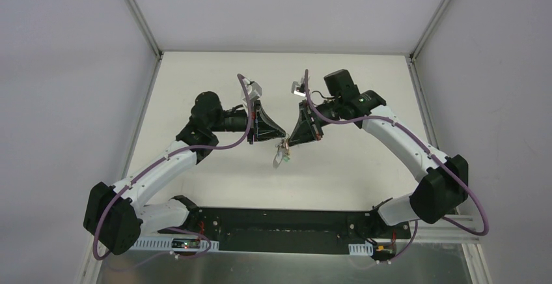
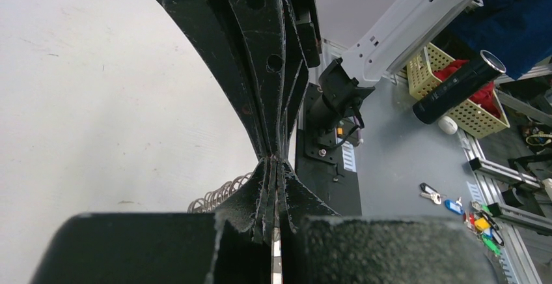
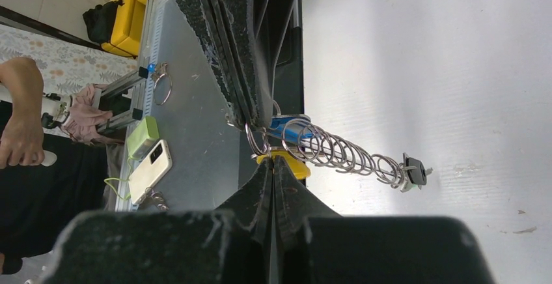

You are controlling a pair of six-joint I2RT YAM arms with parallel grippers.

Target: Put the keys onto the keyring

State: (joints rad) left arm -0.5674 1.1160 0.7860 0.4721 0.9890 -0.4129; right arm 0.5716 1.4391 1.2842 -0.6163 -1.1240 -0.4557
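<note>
The right tool [image 3: 265, 142] is clamped on the keyring [image 3: 248, 139], a thin silver wire ring held above the white tabletop [image 3: 423, 49]. Beside that tool's tips hang a blue-headed key [image 3: 286, 126] and a yellow-headed key [image 3: 293, 167]. From there a silver spring coil [image 3: 338, 154] trails away to a black clip [image 3: 414, 170]. The left tool [image 2: 275, 161], its fingers pressed together, meets the right tool tip to tip. I cannot tell whether it pinches anything.
</note>
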